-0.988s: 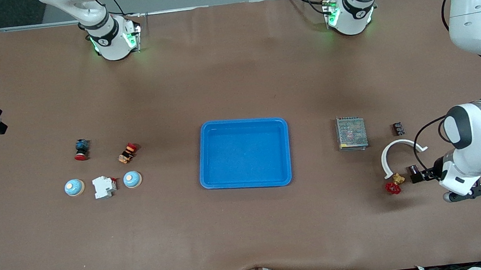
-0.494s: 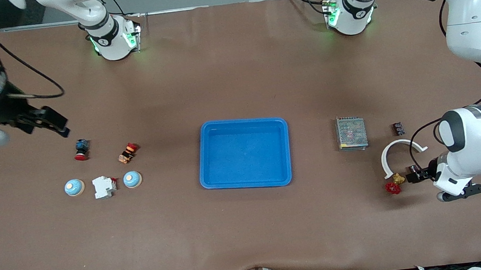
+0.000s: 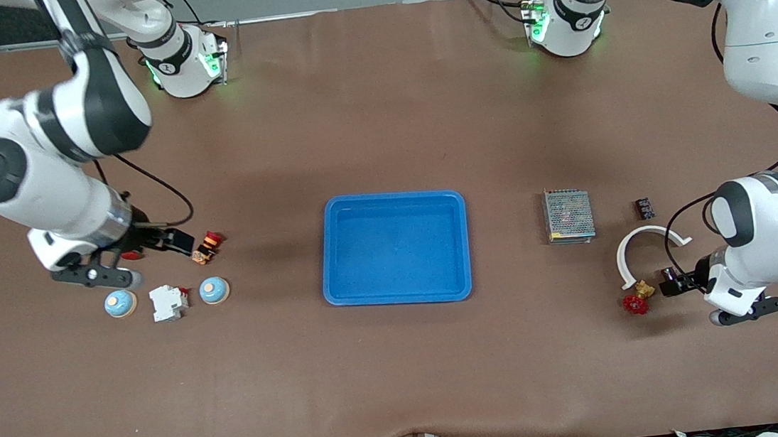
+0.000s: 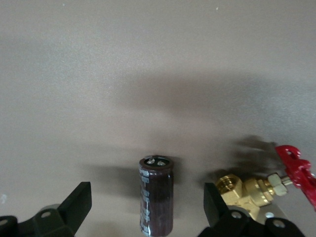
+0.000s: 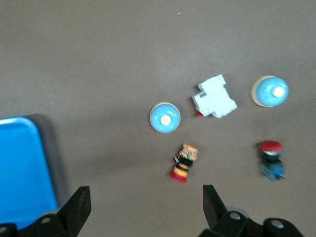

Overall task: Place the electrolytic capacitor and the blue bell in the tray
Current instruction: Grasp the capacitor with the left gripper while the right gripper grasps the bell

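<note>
A: Right, left gripper (image 4: pixel 147 212) is low over the electrolytic capacitor (image 4: pixel 156 194), jaws spread wide with the dark can lying on its side between them, nothing pinched. It lies at the left arm's end of the table, just beside the brass valve (image 4: pixel 245 192) with the red handwheel.

B: And the right gripper (image 3: pixel 173 241)?

A: Also spread and empty, up over the cluster at the right arm's end: two blue bells, one (image 5: pixel 165 117) closer to the tray (image 3: pixel 395 248), the other (image 5: pixel 270 91) past the white breaker (image 5: pixel 215 97), plus the red pushbutton (image 5: pixel 271 159) and the striped red-capped part (image 5: pixel 183 161).

B: Tray status?

A: Mid-table, holding nothing. Neither part is placed yet.

B: Advice for the capacitor grasp?

A: My judgement: centre the fingers across the can's width, not its ends, and descend straight. It is round, so an off-centre close may roll it. Keep the finger on the valve's side clear of the brass body.

B: Bell?

A: Take the one closer to the tray; grip low on the dome's base.
</note>
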Tool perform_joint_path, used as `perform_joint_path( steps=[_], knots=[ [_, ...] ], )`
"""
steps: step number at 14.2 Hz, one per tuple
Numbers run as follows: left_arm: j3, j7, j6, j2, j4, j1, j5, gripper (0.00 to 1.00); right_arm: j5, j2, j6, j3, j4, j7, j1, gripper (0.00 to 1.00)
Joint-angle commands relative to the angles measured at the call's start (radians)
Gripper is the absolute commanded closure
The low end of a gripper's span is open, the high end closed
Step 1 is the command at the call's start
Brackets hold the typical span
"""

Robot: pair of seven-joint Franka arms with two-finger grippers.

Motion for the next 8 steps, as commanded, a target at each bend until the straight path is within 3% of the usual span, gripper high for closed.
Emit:
perform_joint_path(
  steps=[1, 8],
  knots=[
    [-0.002, 0.003, 0.007, 0.016, 0.017, 0.006, 0.002, 0.00, -0.005, 0.018, 0.107, -0.006, -0.088, 0.015, 0.017, 0.00],
    [-0.002, -0.006, 0.011, 0.021, 0.017, 0.004, 0.002, 0.00, -0.005, 0.172, 0.397, -0.008, -0.173, 0.013, 0.008, 0.00]
  ],
)
